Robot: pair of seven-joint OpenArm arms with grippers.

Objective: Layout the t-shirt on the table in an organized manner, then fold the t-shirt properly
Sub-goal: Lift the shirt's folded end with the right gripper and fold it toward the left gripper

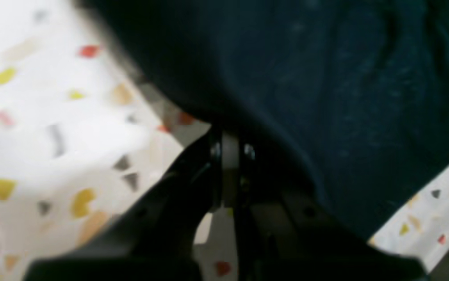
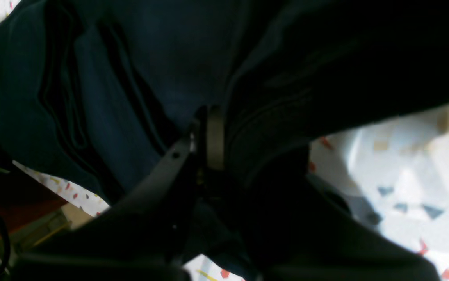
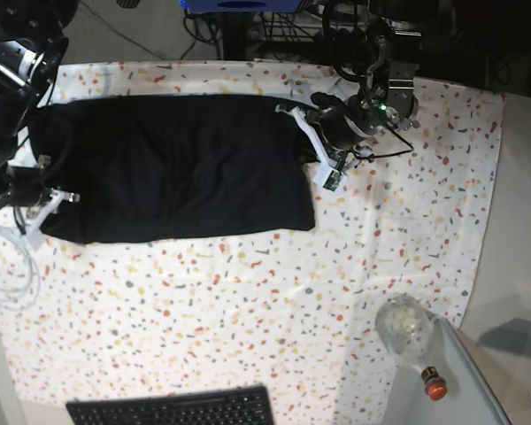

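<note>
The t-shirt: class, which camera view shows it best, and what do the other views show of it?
The base view: the whole t-shirt lies spread across the table. Both wrist views show dark close-up fabric folds beside their grippers.

T-shirt (image 2: 138, 78): dark cloth, creased in long folds, filling most of the view and ending short of the table edge at lower left. Right gripper (image 2: 209, 136): jaws closed together, pinching a fold of the shirt. Table (image 2: 404, 164): white speckled cover, visible at right and in a strip at lower left.
</note>
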